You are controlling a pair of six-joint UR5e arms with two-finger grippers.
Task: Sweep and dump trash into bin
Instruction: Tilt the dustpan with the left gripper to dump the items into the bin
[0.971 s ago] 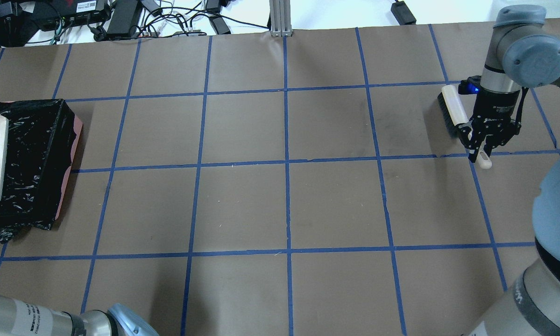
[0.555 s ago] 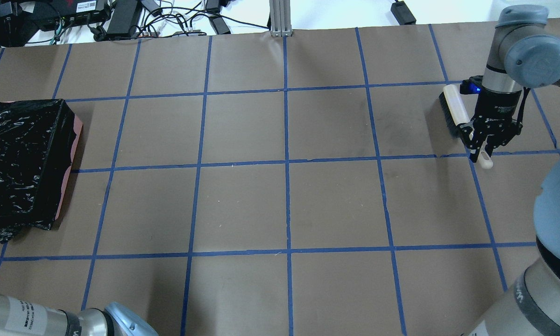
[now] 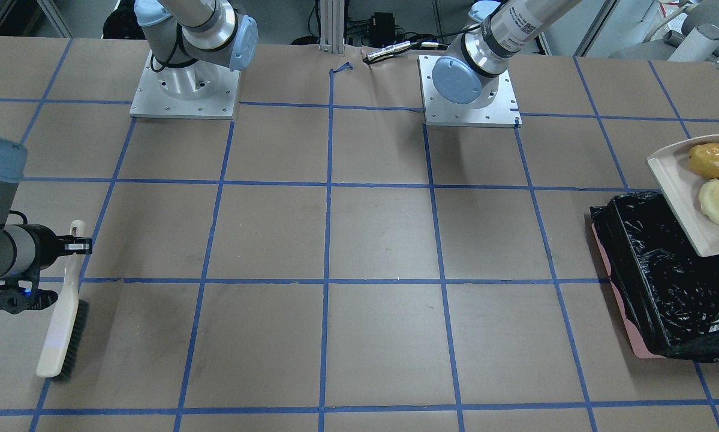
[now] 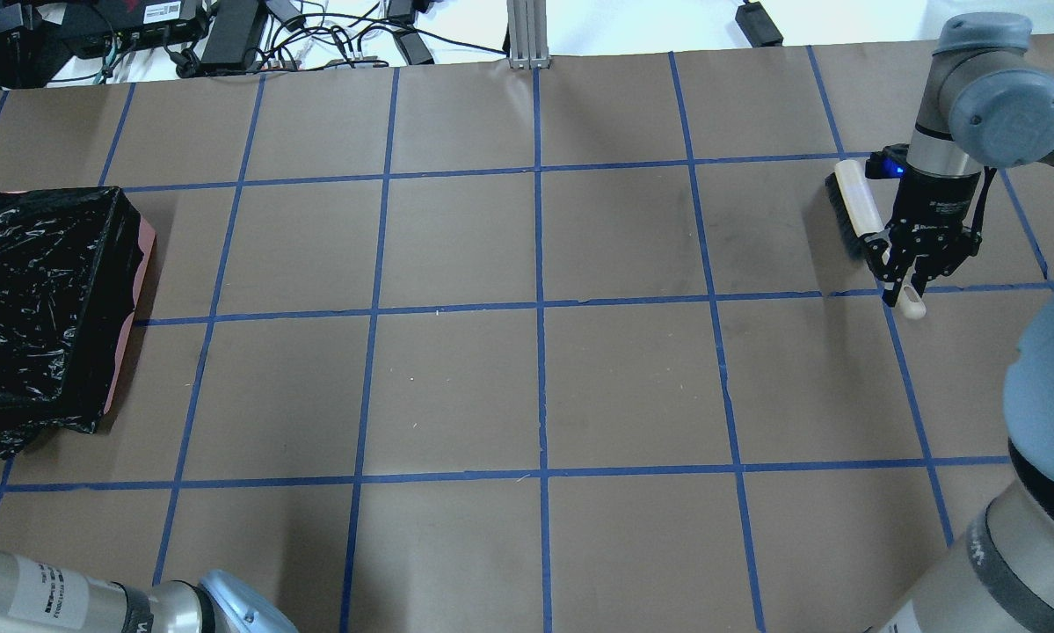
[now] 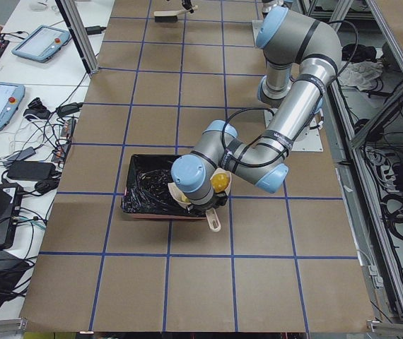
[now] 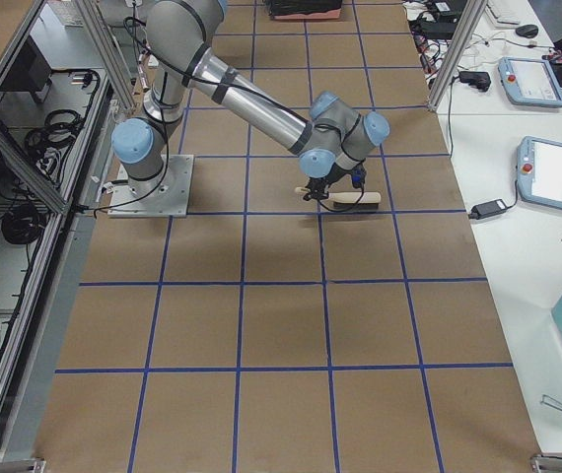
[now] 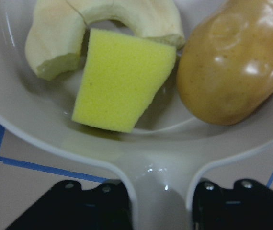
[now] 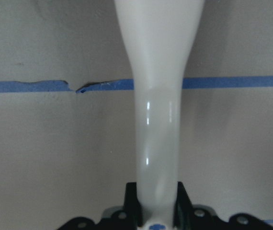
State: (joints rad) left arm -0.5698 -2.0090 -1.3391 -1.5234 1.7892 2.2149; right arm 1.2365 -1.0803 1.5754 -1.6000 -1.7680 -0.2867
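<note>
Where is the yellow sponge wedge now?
The wedge lies in the dustpan held by the left gripper, against the cream crescent, beside the orange-brown oval, over the bin at the front-facing view's right edge.

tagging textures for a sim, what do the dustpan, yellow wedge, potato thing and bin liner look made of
The dustpan looks like hard moulded plastic: pale, smooth, small glints on its handle. The yellow wedge seems sponge or foam: matte, finely pitted. The potato-like piece is probably glossy plastic or rubber: broad bright highlights. The bin liner looks like thin black plastic film, crinkled and shiny.
</note>
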